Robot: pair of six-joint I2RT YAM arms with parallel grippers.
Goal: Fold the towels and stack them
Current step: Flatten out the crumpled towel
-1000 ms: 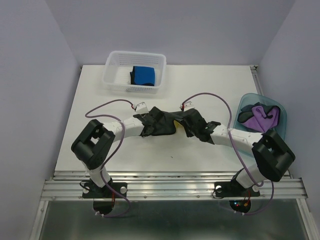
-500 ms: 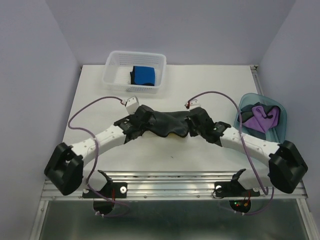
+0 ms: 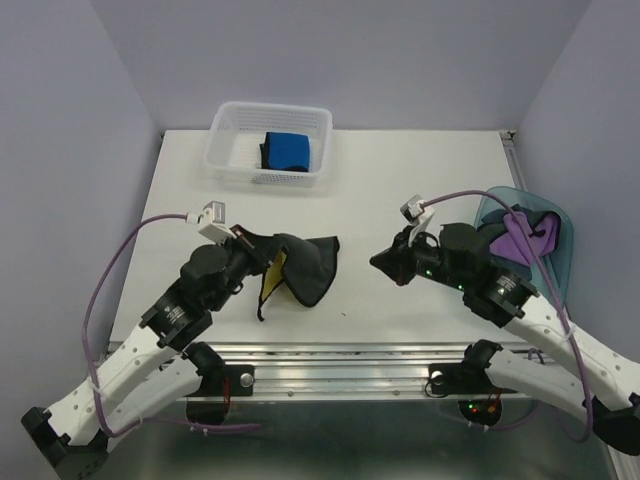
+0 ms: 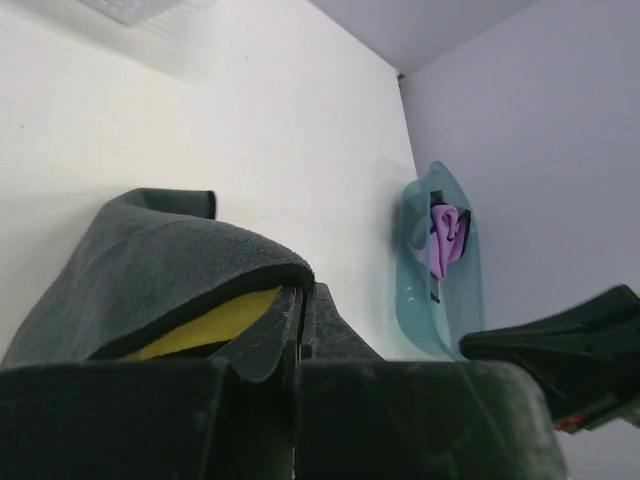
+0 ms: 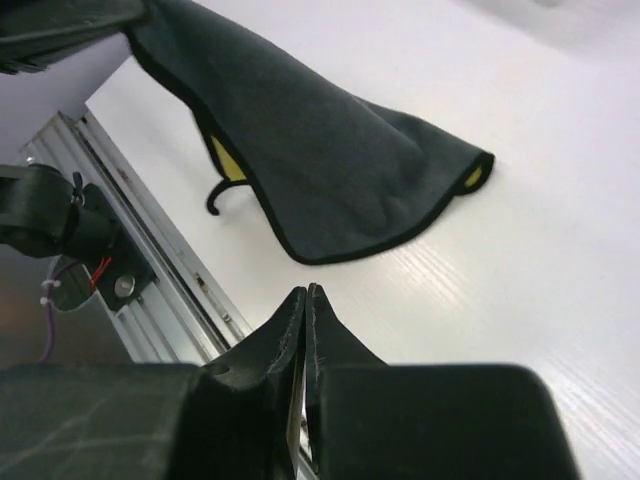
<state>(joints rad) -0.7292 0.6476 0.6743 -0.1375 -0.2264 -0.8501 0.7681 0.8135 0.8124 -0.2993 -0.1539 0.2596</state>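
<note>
Pinching the hem of the soft dark navy-grey cloth [image 3: 308, 265], the left pincer [image 3: 258, 262] is holding it half-draped on the white bench [image 3: 400, 180]; the right pincer [image 3: 385, 263] is hovering pressed together, empty. Likely floppy: corners seem best to grip.

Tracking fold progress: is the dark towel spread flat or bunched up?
Bunched: the dark towel hangs draped from the shut left gripper, its far edge on the table, yellow cloth showing underneath.
</note>
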